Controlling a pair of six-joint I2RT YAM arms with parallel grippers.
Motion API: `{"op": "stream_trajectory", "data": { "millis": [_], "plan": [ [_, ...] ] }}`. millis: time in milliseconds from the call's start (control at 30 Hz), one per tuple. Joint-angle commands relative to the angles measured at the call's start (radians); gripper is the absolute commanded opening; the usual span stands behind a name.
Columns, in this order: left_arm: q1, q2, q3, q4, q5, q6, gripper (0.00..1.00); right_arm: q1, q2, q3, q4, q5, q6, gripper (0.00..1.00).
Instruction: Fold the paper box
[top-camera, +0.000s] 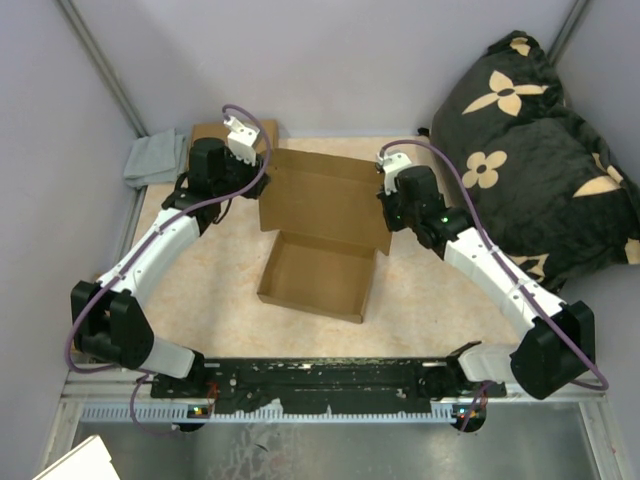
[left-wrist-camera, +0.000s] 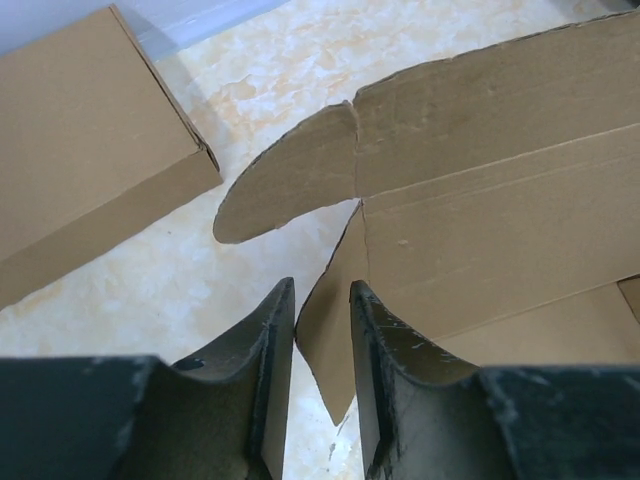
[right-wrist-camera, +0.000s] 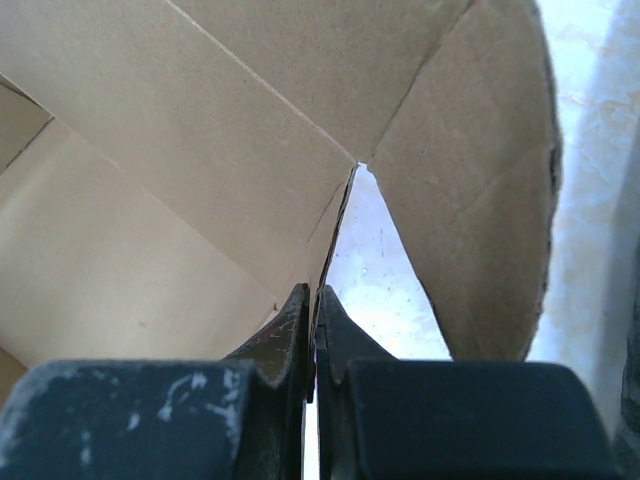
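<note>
In the middle of the counter (top-camera: 200, 300), between the two arms, sits the paper box (top-camera: 318, 280). Its shallow tray is already formed and opens upward. The tray's long axis runs left to right, skewed a little so the right end lies nearer to me. The lid (top-camera: 325, 195) rises from the tray's far wall and stands nearly upright, its inner face toward me.

I judge the step in hand to be turning in the lid's side flaps before the lid comes down.

My left claw (left-wrist-camera: 322, 290) is at the lid's left edge, its jaws narrowly apart. The lower flap's edge passes between them and is not yet pinched. The rounded flap (left-wrist-camera: 290, 185) sticks out just above it.

My right claw (right-wrist-camera: 315, 295) is closed at the lid's right edge, its tips on the slit there. I cannot tell whether it actually grips the cardboard.

Next I would need to close the left claw on its flap, bend both flaps inward, then swing the lid toward me so they tuck inside the tray walls.

Farther back lie a second closed box (top-camera: 215, 132), a grey cloth (top-camera: 155, 158) and a black flowered pillow (top-camera: 540, 140).
</note>
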Motion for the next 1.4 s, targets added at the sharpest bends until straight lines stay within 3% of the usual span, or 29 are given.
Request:
{"op": "stream_trajectory", "data": {
  "millis": [0, 167, 267, 433, 567, 733, 967, 1067, 1200, 1367],
  "plan": [
    [-0.003, -0.001, 0.017, -0.004, 0.036, 0.002, 0.32, 0.012, -0.014, 0.069, 0.005, -0.006, -0.019, 0.0],
    [-0.004, -0.013, 0.014, -0.022, 0.057, -0.005, 0.15, 0.013, -0.003, 0.082, -0.003, -0.012, -0.016, 0.0],
    [-0.004, -0.013, 0.015, -0.035, 0.067, -0.017, 0.0, 0.014, 0.004, 0.099, -0.01, -0.012, -0.012, 0.0],
    [-0.007, -0.037, 0.007, -0.037, 0.077, -0.056, 0.0, 0.014, 0.044, 0.142, -0.022, 0.008, -0.007, 0.01],
    [-0.009, -0.11, -0.036, 0.009, 0.06, -0.076, 0.0, 0.014, 0.095, 0.203, -0.047, 0.026, 0.005, 0.13],
    [-0.009, -0.22, -0.108, 0.066, 0.035, -0.068, 0.0, 0.014, 0.163, 0.282, -0.127, 0.032, 0.018, 0.22],
    [-0.012, -0.328, -0.211, 0.147, 0.051, -0.064, 0.0, 0.014, 0.202, 0.331, -0.217, 0.026, 0.016, 0.24],
    [-0.019, -0.352, -0.242, 0.175, 0.058, -0.061, 0.0, 0.014, 0.203, 0.343, -0.235, 0.026, 0.023, 0.22],
    [-0.033, -0.37, -0.272, 0.215, 0.05, -0.077, 0.0, 0.014, 0.21, 0.367, -0.228, 0.022, 0.049, 0.09],
    [-0.045, -0.374, -0.285, 0.243, 0.046, -0.132, 0.0, 0.017, 0.207, 0.359, -0.15, 0.021, 0.107, 0.0]
  ]
}}
